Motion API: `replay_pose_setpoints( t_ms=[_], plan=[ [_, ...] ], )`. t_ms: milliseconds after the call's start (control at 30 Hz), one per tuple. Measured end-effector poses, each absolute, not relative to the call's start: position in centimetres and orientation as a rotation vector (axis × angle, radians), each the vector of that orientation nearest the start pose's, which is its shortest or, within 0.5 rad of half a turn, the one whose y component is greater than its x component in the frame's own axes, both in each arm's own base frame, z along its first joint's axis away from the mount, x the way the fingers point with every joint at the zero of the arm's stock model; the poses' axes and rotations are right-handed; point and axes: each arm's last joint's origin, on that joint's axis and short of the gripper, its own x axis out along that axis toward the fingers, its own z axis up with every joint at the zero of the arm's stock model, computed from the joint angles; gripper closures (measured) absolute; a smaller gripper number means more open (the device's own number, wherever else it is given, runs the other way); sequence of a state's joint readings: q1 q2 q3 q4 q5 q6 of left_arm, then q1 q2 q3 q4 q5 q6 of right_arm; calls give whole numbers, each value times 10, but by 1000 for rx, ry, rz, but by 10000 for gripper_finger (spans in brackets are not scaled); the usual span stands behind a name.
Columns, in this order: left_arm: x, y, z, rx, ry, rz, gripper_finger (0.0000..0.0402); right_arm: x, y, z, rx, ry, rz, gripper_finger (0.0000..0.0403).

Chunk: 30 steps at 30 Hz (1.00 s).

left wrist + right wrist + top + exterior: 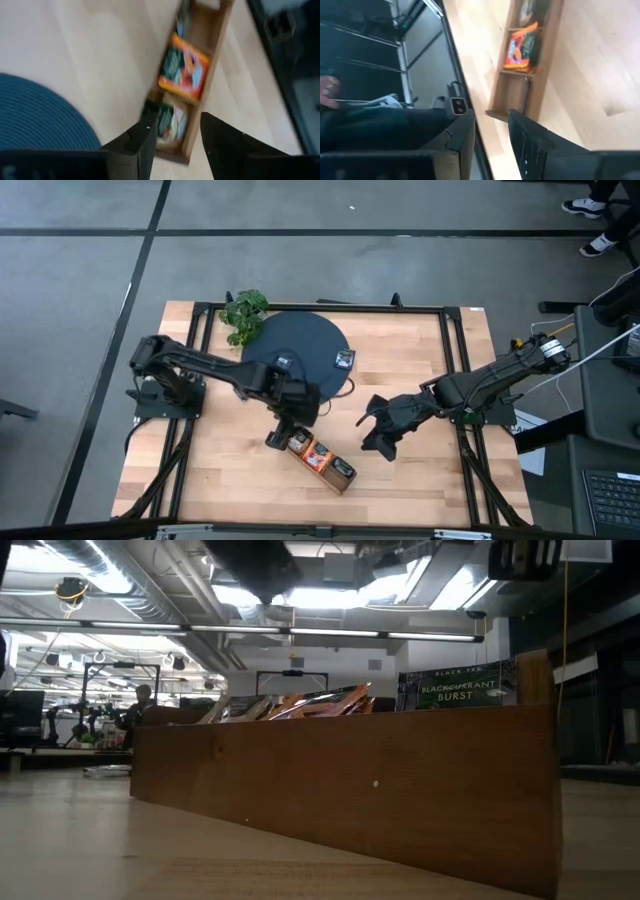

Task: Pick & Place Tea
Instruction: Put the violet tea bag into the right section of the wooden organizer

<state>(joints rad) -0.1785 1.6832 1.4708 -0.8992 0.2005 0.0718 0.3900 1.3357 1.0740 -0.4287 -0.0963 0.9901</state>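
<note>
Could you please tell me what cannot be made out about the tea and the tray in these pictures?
- High view: the left hand partly covers the wooden tray's far end.
- Low view: the tray wall hides the compartments; only sachet tops show.
- Left wrist view: motion blur makes the sachet prints unreadable.
- High view: the two sachets on the dark mat are too small to read.

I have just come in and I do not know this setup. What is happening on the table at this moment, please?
Two robot arms are sorting tea sachets into a long wooden tray. The left gripper hangs open directly above the tray's end compartment, where a green sachet lies; orange sachets fill the middle compartment. The right gripper waits open beside the tray, holding nothing. Two sachets remain on the dark round mat.
</note>
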Motion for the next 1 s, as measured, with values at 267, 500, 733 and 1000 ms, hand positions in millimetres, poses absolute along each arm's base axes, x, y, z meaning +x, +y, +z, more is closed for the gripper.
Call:
replay_pose_setpoints(
  t_ms=[267,500,733,1000],
  plan=[
    [350,-55,311,-125,875,-341,258,247,132,294,578,739,-25,283],
    [362,-33,292,-337,770,-348,258,220,140,296,534,702,-200,283],
    [366,-13,276,-426,681,-298,257,217,138,293,542,709,-260,283],
    [366,15,276,-408,655,-270,255,216,129,277,644,628,-252,283]
  ],
)
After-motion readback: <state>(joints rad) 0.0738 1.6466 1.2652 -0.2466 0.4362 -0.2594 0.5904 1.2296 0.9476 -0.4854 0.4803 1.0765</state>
